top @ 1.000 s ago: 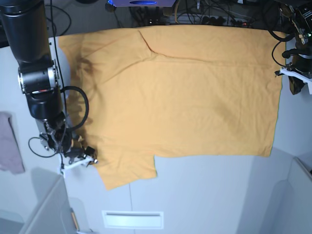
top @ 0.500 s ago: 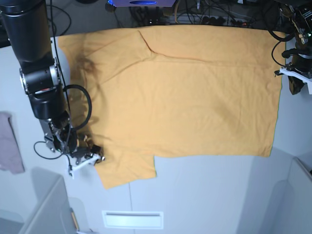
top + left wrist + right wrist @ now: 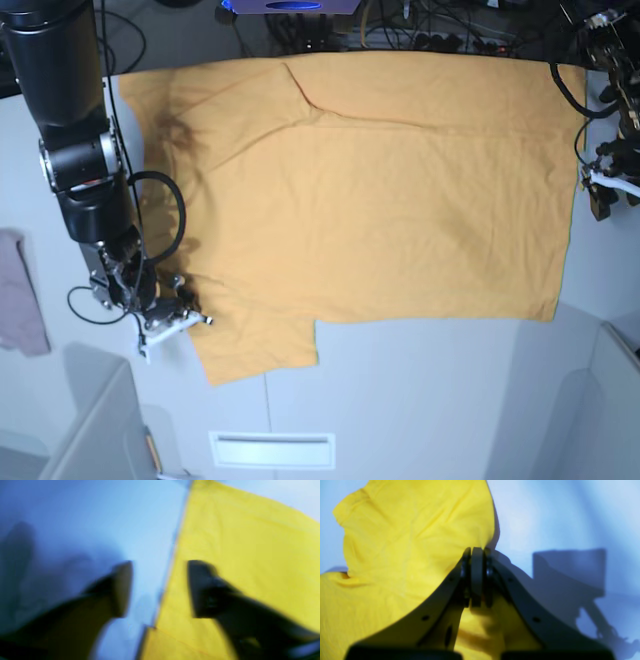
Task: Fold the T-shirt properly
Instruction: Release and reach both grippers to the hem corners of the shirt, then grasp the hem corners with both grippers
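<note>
Right hand (image 3: 477,555) has closed, hiding T-shirt (image 3: 407,535) edge.

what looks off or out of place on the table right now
Little stands out. The T-shirt lies spread flat, lightly wrinkled. A small mauve cloth sits apart at the table's edge, and the shirt's far edge reaches the cables.

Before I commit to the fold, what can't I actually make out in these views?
- Left wrist view: motion blur smears the left pincer and the T-shirt hem; contact cannot be judged.
- Right wrist view: the right pincer hides the pinched cloth edge, so how many layers is unclear.
- Base view: the upper frame edge cuts both arms; the pinkish cloth is cropped at the frame's left edge.
</note>
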Tool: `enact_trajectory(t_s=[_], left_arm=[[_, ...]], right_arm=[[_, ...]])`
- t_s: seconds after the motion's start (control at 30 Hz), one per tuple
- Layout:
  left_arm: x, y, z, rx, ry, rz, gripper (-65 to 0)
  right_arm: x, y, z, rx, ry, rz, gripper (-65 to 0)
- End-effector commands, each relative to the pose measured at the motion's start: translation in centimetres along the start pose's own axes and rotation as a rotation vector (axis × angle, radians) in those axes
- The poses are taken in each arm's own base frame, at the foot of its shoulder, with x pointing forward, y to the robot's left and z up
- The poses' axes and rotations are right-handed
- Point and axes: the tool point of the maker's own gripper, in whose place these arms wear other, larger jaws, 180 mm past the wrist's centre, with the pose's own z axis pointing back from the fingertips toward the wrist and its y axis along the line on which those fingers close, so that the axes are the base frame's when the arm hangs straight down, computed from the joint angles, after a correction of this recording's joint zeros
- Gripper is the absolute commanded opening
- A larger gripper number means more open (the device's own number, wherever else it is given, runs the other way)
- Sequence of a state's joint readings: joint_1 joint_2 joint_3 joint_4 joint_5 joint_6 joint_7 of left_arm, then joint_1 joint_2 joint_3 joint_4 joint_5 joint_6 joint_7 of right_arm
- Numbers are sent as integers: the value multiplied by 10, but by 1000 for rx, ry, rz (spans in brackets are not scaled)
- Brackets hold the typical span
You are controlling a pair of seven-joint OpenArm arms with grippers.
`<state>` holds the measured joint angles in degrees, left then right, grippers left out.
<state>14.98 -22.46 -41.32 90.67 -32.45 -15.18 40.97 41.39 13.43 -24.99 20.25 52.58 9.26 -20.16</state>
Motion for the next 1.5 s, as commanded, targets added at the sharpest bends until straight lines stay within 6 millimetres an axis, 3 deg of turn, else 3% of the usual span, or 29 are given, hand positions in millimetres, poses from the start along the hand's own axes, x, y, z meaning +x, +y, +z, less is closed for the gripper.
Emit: enact_trajectory(t_s=[0.0,0.07,0.33,0.63,0.8,1.1,1.27,1.47], left_arm=[[21,-1,-6,-19,-44,-11,-143],[26,2,-26,-22,-29,23,-95],[57,3,-100,-40,80,100,-94],[82,-39,-159,-57,161,26,-95],[80,-59,-177,-51,139,-9,-95],[73,-102,-187,-114,116,-32,-94],[70,-102,-187,-115,122,-29,-94],[48,-95,-186,-104,156,-31,-95]], right_arm=[[18,2,5,-1,-22,8,-650],[19,4,5,3,-24,8,-650],[18,5,4,5,-24,10,-650],[22,5,6,4,-32,11,-650],[25,4,6,2,-35,13,-650],[26,4,7,3,-37,15,-650],[31,6,8,5,-45,19,-650],[31,6,8,5,-45,19,-650]])
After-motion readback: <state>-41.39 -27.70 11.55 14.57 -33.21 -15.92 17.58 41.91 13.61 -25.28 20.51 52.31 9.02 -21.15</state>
